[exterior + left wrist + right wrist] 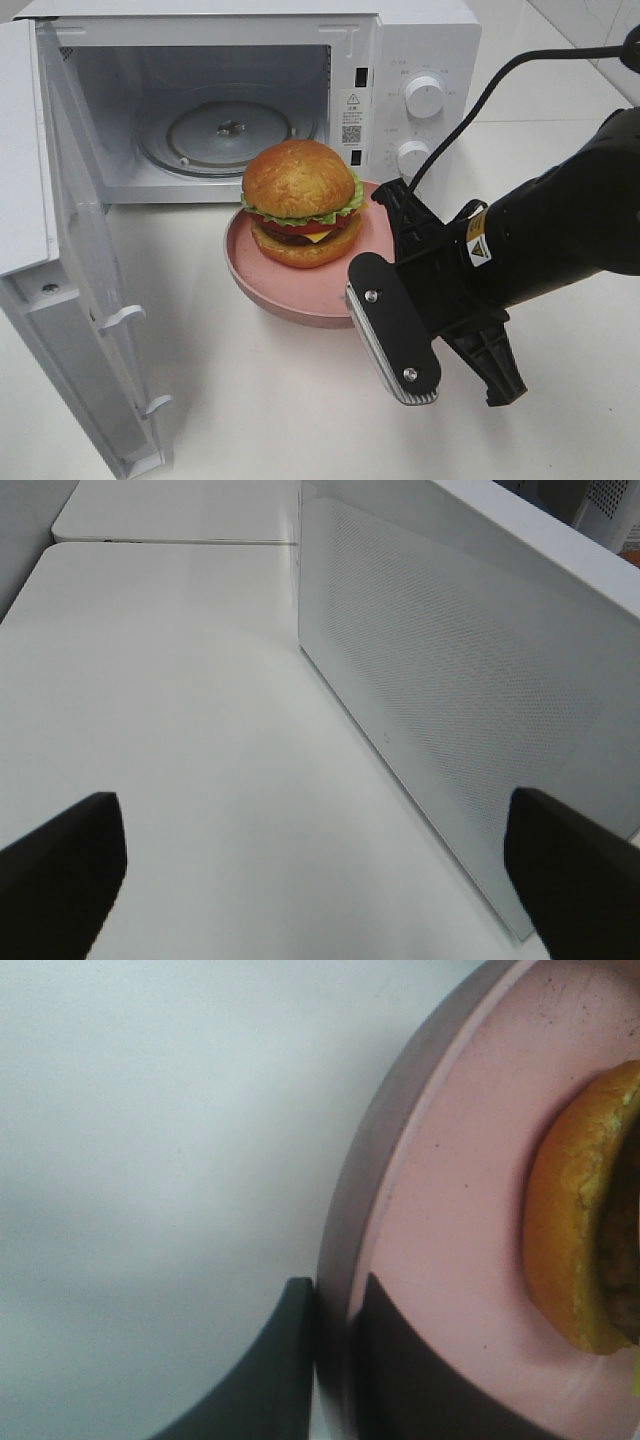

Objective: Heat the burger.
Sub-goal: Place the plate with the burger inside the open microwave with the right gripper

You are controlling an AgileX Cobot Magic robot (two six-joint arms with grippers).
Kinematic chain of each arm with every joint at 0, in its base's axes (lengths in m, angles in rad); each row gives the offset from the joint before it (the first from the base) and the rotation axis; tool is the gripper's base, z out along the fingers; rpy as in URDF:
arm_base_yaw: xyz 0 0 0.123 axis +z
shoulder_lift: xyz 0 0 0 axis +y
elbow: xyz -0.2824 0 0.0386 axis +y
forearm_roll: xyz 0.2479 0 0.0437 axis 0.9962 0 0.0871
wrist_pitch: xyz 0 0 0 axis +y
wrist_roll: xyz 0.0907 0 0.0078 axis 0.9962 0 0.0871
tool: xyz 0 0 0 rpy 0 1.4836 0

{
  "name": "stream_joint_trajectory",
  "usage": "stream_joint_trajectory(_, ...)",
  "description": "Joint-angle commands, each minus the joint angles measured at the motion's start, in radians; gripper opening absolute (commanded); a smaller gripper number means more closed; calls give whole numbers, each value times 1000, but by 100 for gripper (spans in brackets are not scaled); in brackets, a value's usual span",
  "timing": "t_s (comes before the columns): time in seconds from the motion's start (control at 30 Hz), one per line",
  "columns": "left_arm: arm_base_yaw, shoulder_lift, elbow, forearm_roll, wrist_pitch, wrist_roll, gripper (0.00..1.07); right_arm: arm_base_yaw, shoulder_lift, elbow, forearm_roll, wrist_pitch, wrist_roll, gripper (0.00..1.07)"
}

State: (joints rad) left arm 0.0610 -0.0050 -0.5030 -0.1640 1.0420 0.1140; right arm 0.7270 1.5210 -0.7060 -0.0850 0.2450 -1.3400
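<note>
burger [300, 205] sits upright on pink plate [290, 298], just in front of microwave [420, 60], outside the cavity; door [60, 250] swung wide open

right gripper [338, 1300] clamped on the plate rim, one finger each side

left gripper [315, 865] jaws spread wide, holding nothing, over white table [180, 700] beside the door

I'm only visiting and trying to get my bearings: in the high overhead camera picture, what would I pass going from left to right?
Open microwave door → burger → right gripper, pinching the rim of the pink plate.
</note>
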Motion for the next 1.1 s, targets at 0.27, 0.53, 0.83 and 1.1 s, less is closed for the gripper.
stream_joint_trajectory(0.27, 1, -8, -1, -6, -3, -4, 98, -8, -4, -16, -39, -172, 9, 0)
stream_joint_trajectory(0.53, 1, -8, -1, -6, -3, -4, 98, -8, -4, -16, -39, -226, 9, 0)
stream_joint_trajectory(0.83, 1, -8, -1, -6, -3, -4, 98, -6, 28, -36, -39, -238, 12, 0)
stream_joint_trajectory(1.1, 1, -8, -1, -6, -3, -4, 98, -4, 79, -109, -43, -239, 54, 0)
